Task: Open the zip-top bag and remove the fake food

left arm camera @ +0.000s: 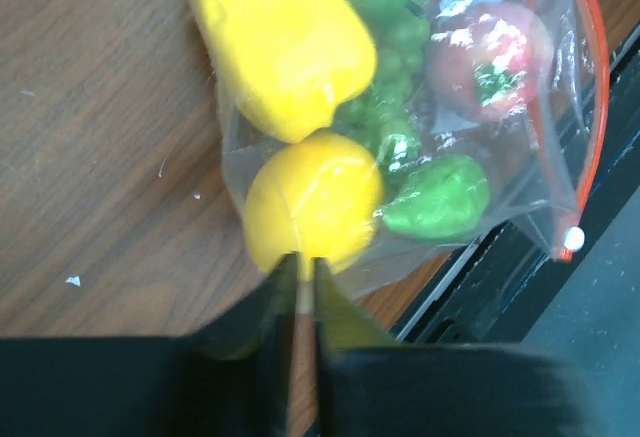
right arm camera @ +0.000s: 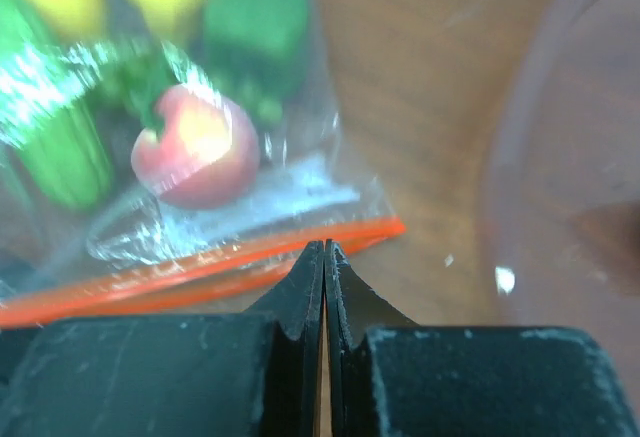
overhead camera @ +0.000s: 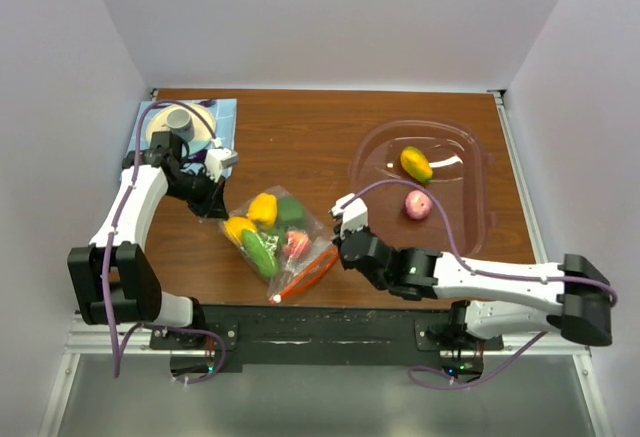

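The zip-top bag (overhead camera: 272,245) lies on the wooden table near its front edge. Its orange zip strip (overhead camera: 308,274) faces the front, and the white slider (left arm camera: 572,239) sits at one end. The fake food inside includes a yellow pepper (left arm camera: 280,42), a yellow round piece (left arm camera: 315,197), green pieces (left arm camera: 437,197) and a red fruit (right arm camera: 195,147). My left gripper (left arm camera: 303,262) is above the bag's far-left edge beside the yellow piece, its jaws shut. My right gripper (right arm camera: 325,247) is shut, and its tips meet above the near orange lip (right arm camera: 180,282) of the bag.
A large pink-tinted clear tub (overhead camera: 470,147) stands at the back right, holding a yellow-orange fruit (overhead camera: 416,163) and a pink fruit (overhead camera: 417,204). A blue mat with a plate and grey cup (overhead camera: 181,120) lies at the back left. A black rail (overhead camera: 320,332) runs along the front edge.
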